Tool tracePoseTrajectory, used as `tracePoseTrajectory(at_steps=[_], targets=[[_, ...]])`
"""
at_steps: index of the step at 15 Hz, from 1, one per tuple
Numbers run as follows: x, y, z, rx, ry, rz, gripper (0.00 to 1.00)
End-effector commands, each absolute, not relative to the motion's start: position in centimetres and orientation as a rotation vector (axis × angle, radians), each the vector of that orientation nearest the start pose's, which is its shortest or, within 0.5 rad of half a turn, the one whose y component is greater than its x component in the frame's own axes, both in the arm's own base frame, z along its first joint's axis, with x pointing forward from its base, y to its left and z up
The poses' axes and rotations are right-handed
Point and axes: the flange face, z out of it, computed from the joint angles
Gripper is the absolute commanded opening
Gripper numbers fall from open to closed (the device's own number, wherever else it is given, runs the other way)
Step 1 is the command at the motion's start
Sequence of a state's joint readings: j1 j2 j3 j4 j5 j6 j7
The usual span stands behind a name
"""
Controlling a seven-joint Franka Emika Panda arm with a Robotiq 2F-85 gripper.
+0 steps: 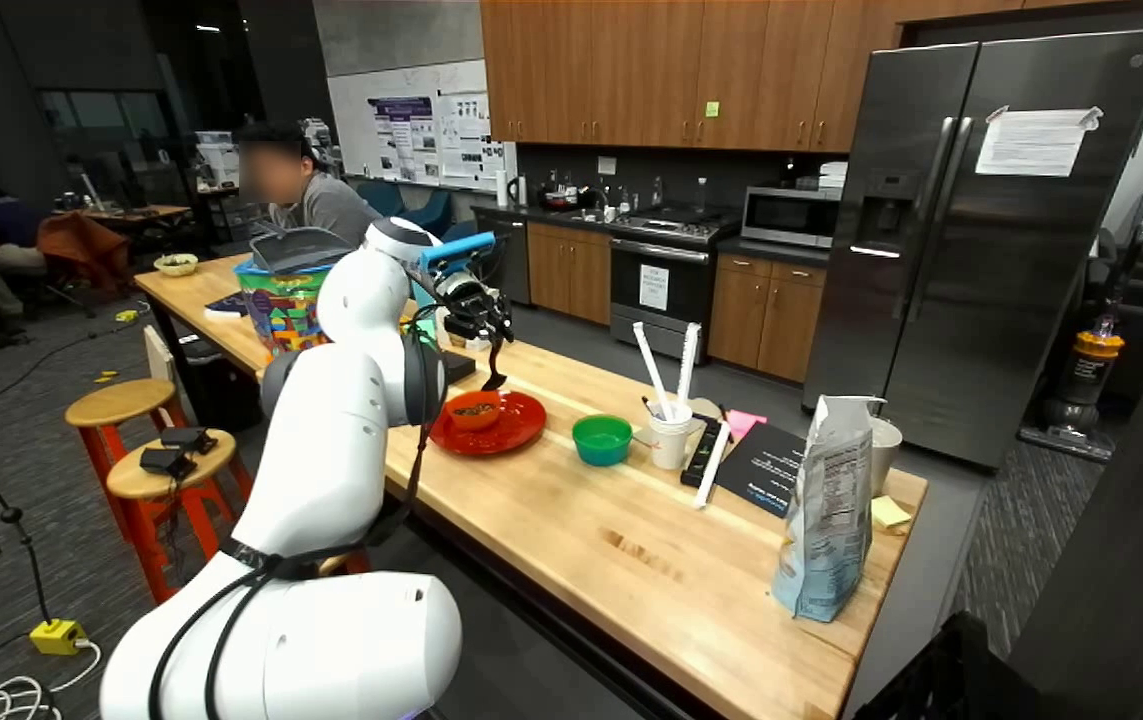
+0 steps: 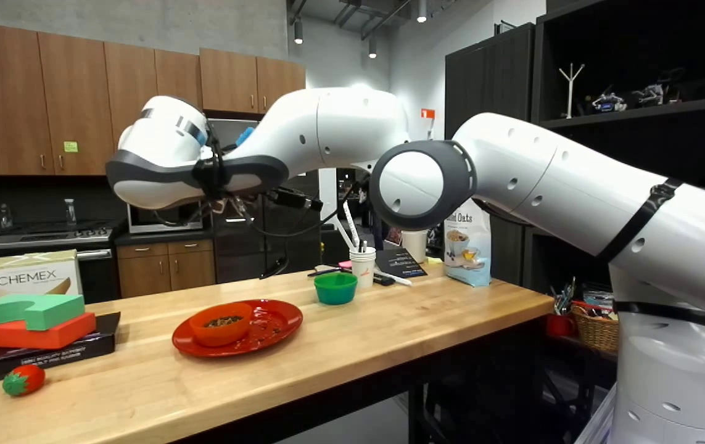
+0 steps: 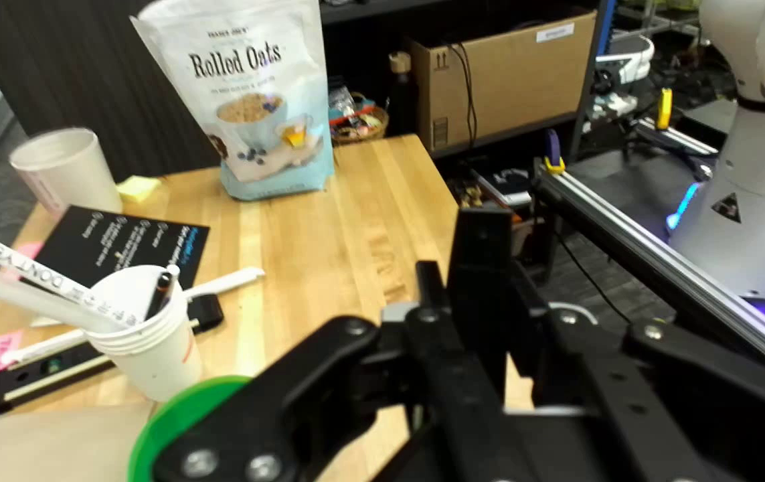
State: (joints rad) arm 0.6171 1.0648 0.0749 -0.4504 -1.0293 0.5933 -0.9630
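My gripper (image 1: 499, 328) is shut on a black spoon-like utensil (image 1: 497, 368). In the wrist view, the utensil's dark handle (image 3: 482, 268) stands between the two fingers. Its lower end (image 2: 275, 269) hangs in the air above the red plate (image 2: 281, 314), shown in both exterior views. On that plate sits an orange bowl (image 2: 219, 336) with small brown bits inside; a few more bits lie scattered on the plate. Beside the plate is a green bowl (image 1: 602, 440), partly cut off by my gripper in the wrist view (image 3: 181, 415).
A paper cup (image 1: 670, 442) holds white sticks and pens. Near it lie a black booklet (image 3: 128, 244) and a level (image 3: 54, 368). The Rolled Oats bag (image 3: 255, 100) stands at the table's end. Foam blocks (image 2: 37, 333) and a toy strawberry (image 2: 25, 379) lie at the opposite end.
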Motion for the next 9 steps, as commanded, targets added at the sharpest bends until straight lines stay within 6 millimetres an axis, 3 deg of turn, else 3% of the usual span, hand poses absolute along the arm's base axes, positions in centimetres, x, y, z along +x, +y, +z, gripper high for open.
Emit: tracePoseTrajectory(at_steps=[1, 6, 9], targets=[[59.6, 29.9, 45.0, 2.051, 1.185, -1.124, 0.06], [61.3, 30.6, 44.2, 2.294, 1.261, -0.913, 0.06], [63.3, 31.8, 43.9, 2.354, 1.300, -0.685, 0.06]])
